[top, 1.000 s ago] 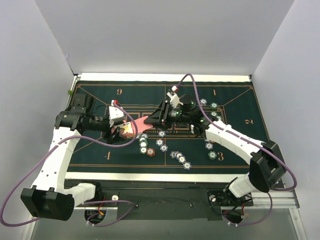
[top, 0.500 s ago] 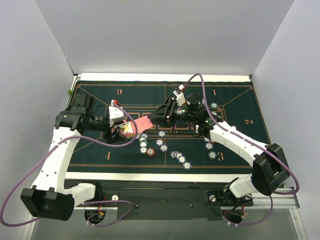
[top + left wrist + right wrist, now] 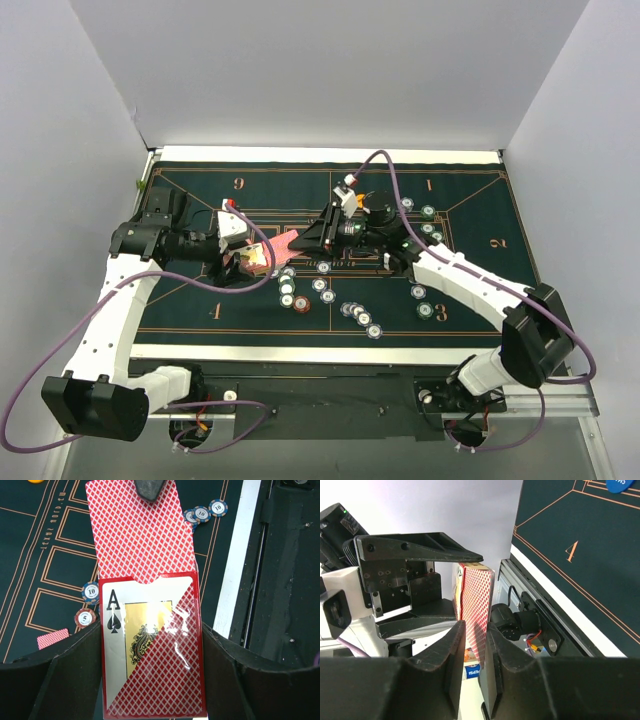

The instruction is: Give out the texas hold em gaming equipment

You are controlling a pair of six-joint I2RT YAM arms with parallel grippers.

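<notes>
Pinching the top edge of a red-backed playing card (image 3: 476,592), the right gripper (image 3: 475,628) has its two fingers narrowed to the card's thickness, and the left-wrist view shows one dark fingertip (image 3: 149,488) pressed on that same edge. The right wrist sat farther to the right half a second ago and has now swung back toward the left arm, close to where it was a second ago. The card still has its lower end tucked inside the card case (image 3: 165,680), so by my reading the draw is not finished and no card is free to deal yet. The left gripper (image 3: 152,672) clamps the case from both sides, holding it above the green felt mat (image 3: 190,190) near the middle. The card shows a fine red diamond lattice and looks flat and unbent. The case is red-framed with a glossy clear window showing an ace of spades. Poker chips (image 3: 360,316) lie scattered on the mat nearer the arm bases, and another small red-backed card (image 3: 52,638) lies flat on the felt.
</notes>
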